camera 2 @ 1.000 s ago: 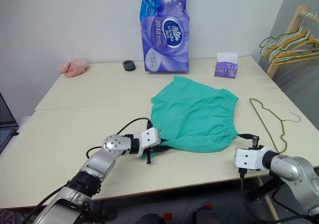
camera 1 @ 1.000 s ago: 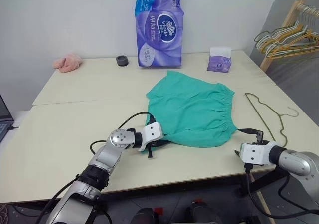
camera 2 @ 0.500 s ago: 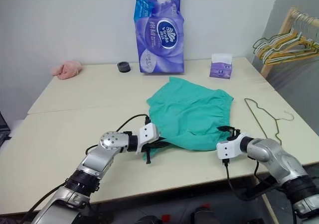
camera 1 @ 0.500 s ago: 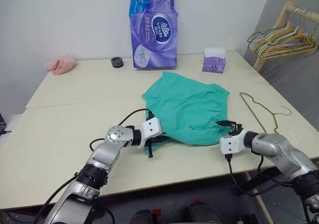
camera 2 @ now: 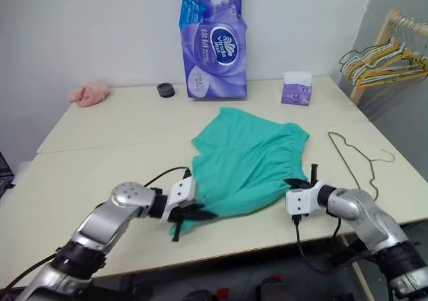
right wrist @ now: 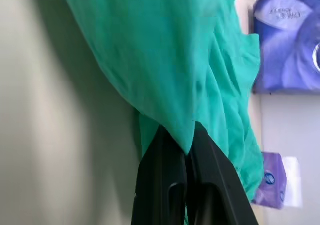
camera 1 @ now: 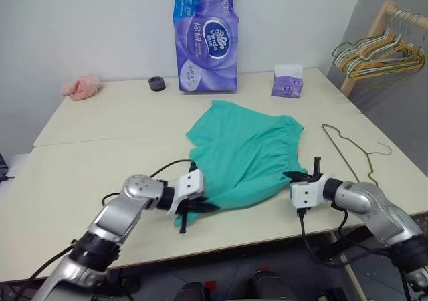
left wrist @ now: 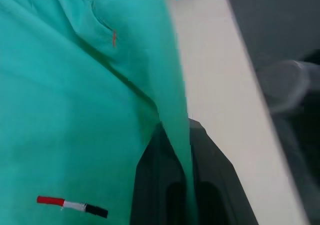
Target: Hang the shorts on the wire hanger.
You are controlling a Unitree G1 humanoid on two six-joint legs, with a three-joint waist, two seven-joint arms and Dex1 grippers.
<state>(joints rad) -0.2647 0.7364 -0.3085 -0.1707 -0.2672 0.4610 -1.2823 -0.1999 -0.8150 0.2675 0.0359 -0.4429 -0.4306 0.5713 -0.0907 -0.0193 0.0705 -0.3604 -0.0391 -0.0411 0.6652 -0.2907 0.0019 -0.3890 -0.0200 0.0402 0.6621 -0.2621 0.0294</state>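
Note:
The teal-green shorts (camera 1: 242, 152) lie bunched on the cream table (camera 1: 93, 167), drawn toward its near edge. My left gripper (camera 1: 195, 207) is shut on their near left hem. In the left wrist view the cloth (left wrist: 85, 110) runs between the two black fingers (left wrist: 155, 185). At the near right corner, by the gathered waistband, my right gripper (camera 1: 291, 176) is shut on the cloth. The right wrist view has a fold of the shorts (right wrist: 165, 60) pinched at the fingertips (right wrist: 165, 150). The thin olive wire hanger (camera 1: 349, 151) lies flat on the table to the right of the shorts, untouched.
A tall purple tissue pack (camera 1: 206, 37), a small purple tissue box (camera 1: 286, 82), a black ring (camera 1: 157, 83) and a pink cloth lump (camera 1: 81, 85) stand along the far edge. A wooden rack with bunched hangers (camera 1: 380, 48) is off the table's right end.
My right gripper moved left to the shorts' right corner and shut on it. My left gripper pulled back toward the near edge with the hem, bunching the shorts. The camera also shifted.

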